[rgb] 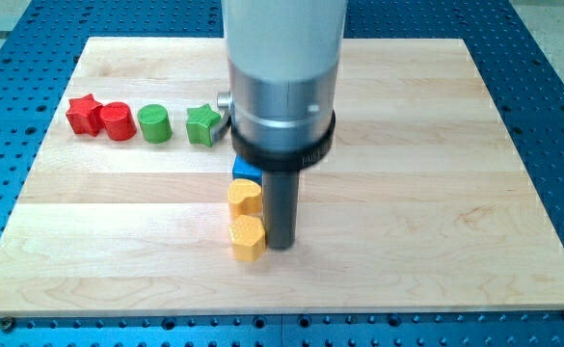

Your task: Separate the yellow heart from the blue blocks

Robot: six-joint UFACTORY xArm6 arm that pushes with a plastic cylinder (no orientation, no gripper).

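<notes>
Single camera view, set in front of and above the wooden board (407,193), looking down at a slant toward the view's top. The whole board fits within frame; the arm's housing (282,67) stands close, cropped at top.

On the desk (455,193), 4 blocks form a row at the view's upper left: red star (84,114), red cylinder (118,121), green cylinder (153,123), green star (203,124). Mid-desk, 3 stack down the view: blue block (246,168), yellow heart (245,197) touching it, yellow hexagon (247,237). My tip (280,243) sits just right of the hexagon.
</notes>
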